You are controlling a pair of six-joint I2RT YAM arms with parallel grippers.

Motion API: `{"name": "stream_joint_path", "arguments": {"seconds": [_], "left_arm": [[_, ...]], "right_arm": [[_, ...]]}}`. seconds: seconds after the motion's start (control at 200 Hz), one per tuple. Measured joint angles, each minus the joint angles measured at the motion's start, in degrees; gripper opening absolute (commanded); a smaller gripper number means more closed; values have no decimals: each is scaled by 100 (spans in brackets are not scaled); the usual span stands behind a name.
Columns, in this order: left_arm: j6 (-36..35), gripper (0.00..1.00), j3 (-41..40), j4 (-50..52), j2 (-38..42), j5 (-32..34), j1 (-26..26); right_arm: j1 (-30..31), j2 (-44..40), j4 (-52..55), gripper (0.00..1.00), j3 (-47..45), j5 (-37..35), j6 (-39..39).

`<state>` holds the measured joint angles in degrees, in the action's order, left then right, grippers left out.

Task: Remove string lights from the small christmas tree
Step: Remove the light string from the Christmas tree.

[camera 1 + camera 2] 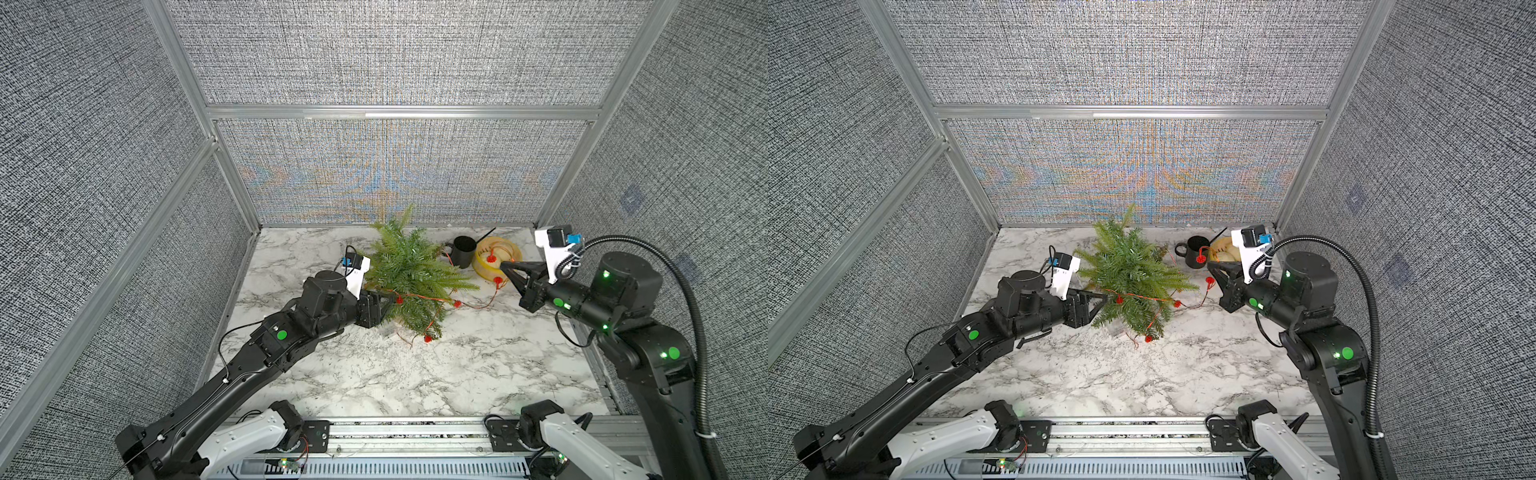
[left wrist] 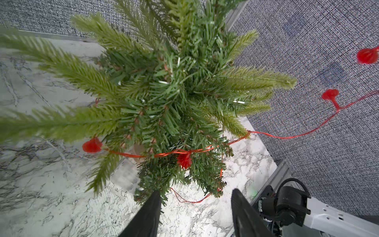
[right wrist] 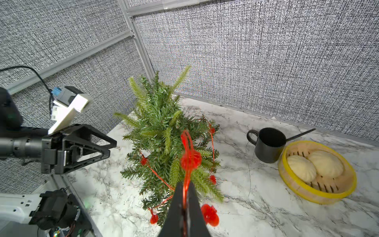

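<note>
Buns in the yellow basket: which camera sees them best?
The right wrist view: both buns lie plainly in the steamer basket. In a top view the right arm hides most of them; the left wrist view misses them.

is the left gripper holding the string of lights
No, the left gripper is open by the tree; the right gripper pinches the string lights.

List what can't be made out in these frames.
- small christmas tree base: top views, branches cover it.
- string lights, clear box end: left wrist view, out of focus, partly behind a branch.
- left end effector tips: top views, they overlap the needles; touching or not, can't tell.
- black mug contents: right wrist view, interior too dark.
</note>
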<state>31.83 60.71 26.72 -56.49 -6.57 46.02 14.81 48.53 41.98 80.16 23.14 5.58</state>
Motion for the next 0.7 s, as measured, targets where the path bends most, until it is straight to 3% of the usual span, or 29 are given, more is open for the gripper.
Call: {"name": "stream_joint_path", "arguments": {"seconds": [0.695], "left_arm": [[122,62,-201,-2,308,164,0]], "right_arm": [[203,730,-66,0,1001,887,433]]}}
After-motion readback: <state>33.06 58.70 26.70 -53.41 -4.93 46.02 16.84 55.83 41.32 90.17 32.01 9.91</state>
